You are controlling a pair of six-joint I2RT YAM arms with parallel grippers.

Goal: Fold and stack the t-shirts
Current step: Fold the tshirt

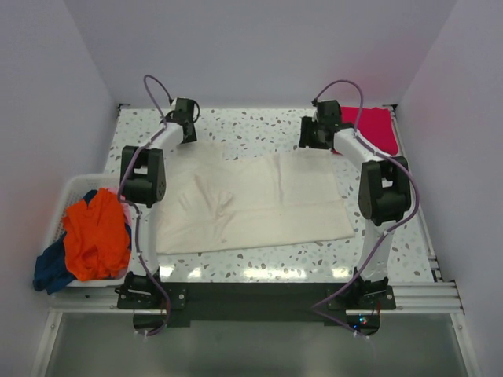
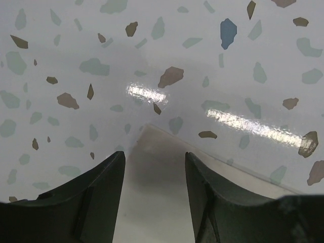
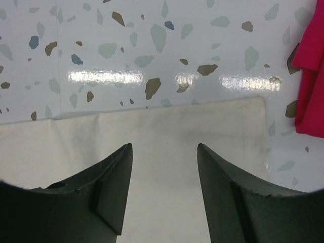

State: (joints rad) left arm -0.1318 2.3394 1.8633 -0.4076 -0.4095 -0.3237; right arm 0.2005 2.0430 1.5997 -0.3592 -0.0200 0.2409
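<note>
A cream t-shirt (image 1: pixel 251 203) lies spread flat across the middle of the table. My left gripper (image 1: pixel 189 132) hovers open over its far left corner (image 2: pixel 152 167), nothing between the fingers. My right gripper (image 1: pixel 312 133) stands open above the far right edge of the same cloth (image 3: pixel 167 131). A magenta-red t-shirt (image 1: pixel 371 127) lies folded at the far right corner and shows at the right border of the right wrist view (image 3: pixel 310 76). Orange (image 1: pixel 96 234) and dark blue (image 1: pixel 52 269) t-shirts are heaped in the basket.
A white slatted basket (image 1: pixel 75 185) stands off the table's left edge beside the left arm. The speckled tabletop (image 1: pixel 251 129) ends at walls on the far side and both flanks. A black rail (image 1: pixel 259 292) carries the arm bases at the near edge.
</note>
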